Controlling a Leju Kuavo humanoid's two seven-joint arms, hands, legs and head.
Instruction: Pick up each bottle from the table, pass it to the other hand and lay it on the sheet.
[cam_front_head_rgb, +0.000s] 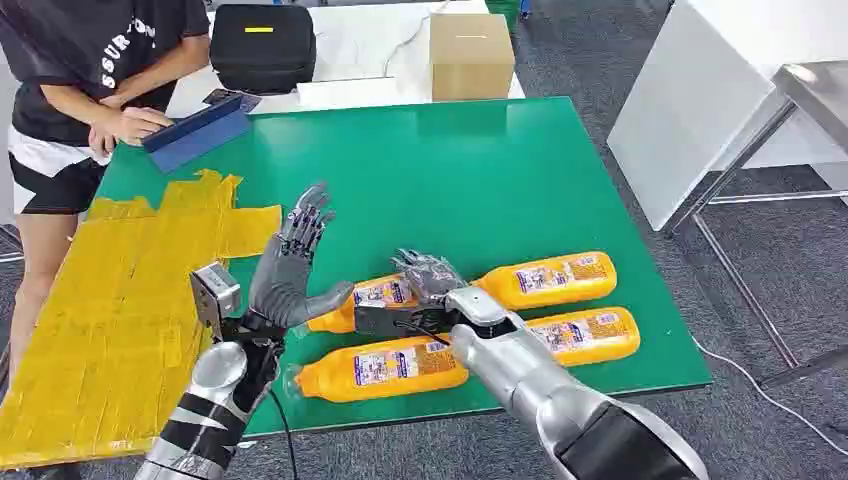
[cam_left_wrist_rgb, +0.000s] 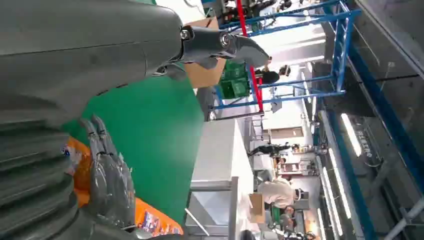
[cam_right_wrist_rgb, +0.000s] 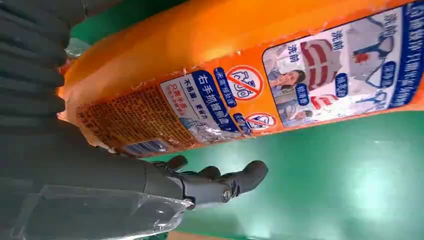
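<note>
In the head view, four orange bottles lie on their sides in the lower middle of the frame on the green counter (cam_front_head_rgb: 480, 170). The right robot hand (cam_front_head_rgb: 428, 277) rests fingers-down on the rear left bottle (cam_front_head_rgb: 365, 297), at about mid-frame; whether its fingers have closed around the bottle cannot be told from here. The near left bottle (cam_front_head_rgb: 380, 367) lies just below it, partly crossed by the right forearm, while the rear right bottle (cam_front_head_rgb: 545, 279) and the near right bottle (cam_front_head_rgb: 590, 334) lie further right. The left robot hand (cam_front_head_rgb: 295, 262) is raised left of centre, fingers spread and upright, thumb out, holding nothing. The yellow sheet (cam_front_head_rgb: 120, 300) covers the left side of the frame; a person (cam_front_head_rgb: 90, 70) stands at the upper left.

In the left wrist view, the left robot hand's fingers jut across the top with nothing against them; dark fingers of the other hand sit on an orange bottle at lower left.

In the right wrist view, the bottle's label fills the upper frame, the fingers (cam_right_wrist_rgb: 220, 185) lying below it.

The risk, as I judge it: with the fingers not yet closed around the smooth round body, a lift could let the bottle roll out into its close neighbours.
</note>
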